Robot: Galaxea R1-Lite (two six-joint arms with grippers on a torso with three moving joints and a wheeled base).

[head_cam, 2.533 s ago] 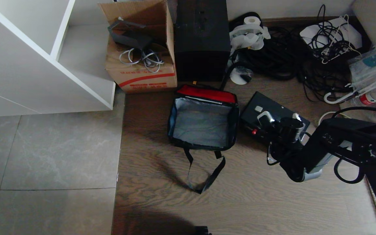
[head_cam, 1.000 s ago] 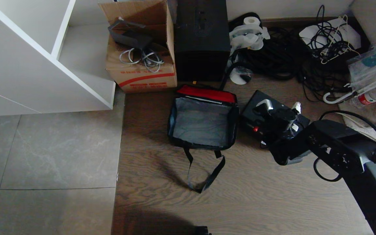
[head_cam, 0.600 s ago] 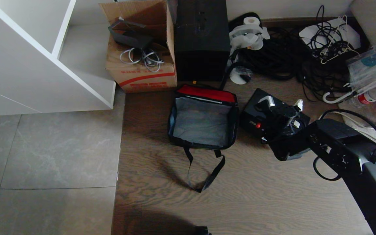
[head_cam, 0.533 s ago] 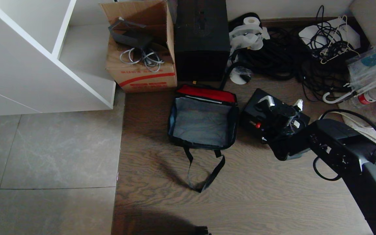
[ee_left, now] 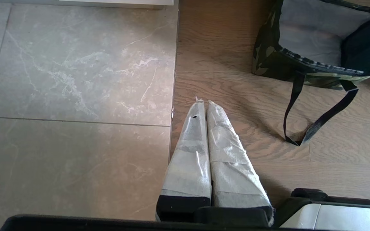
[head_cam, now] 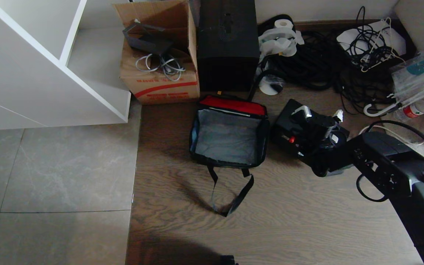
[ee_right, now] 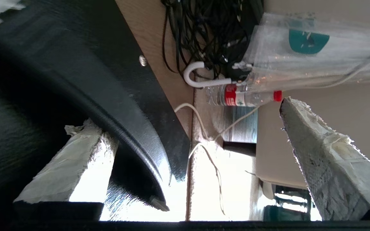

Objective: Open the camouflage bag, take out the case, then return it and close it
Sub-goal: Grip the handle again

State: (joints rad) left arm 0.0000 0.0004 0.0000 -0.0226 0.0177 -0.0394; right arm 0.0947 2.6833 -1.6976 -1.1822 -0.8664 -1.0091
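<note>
Since the earlier shots the right arm has swung in closer to the flat black rectangular case with the small red tab (head_cam: 289,127), and the case itself looks shifted and tipped, its near edge lifted off the wooden floor (head_cam: 271,221) rather than lying flat like before. Nothing else has budged.

Progress-wise, going big to small: the soft green-camouflage fabric bag with black strap handles (head_cam: 228,138) sits wide open in the middle of the floor, grey lining showing, red strip along the far edge, nothing inside. So opening is done, and removal is done too, since the case is out, just beside the bag on its right side. I'd say we're at the start of the "put it back" part. Still left: get a proper hold, lift the case into the bag, then close it.

The right gripper (head_cam: 320,117) is at the case with its jaws spread wide. In the right wrist view one taped finger (ee_right: 69,166) is tucked against the black case edge and the other (ee_right: 326,160) stands well clear, so it straddles the edge but isn't clamped on it yet.

The left gripper (ee_left: 203,104) is parked off to the side above the floor, fingers pressed together, holding nothing.
</note>
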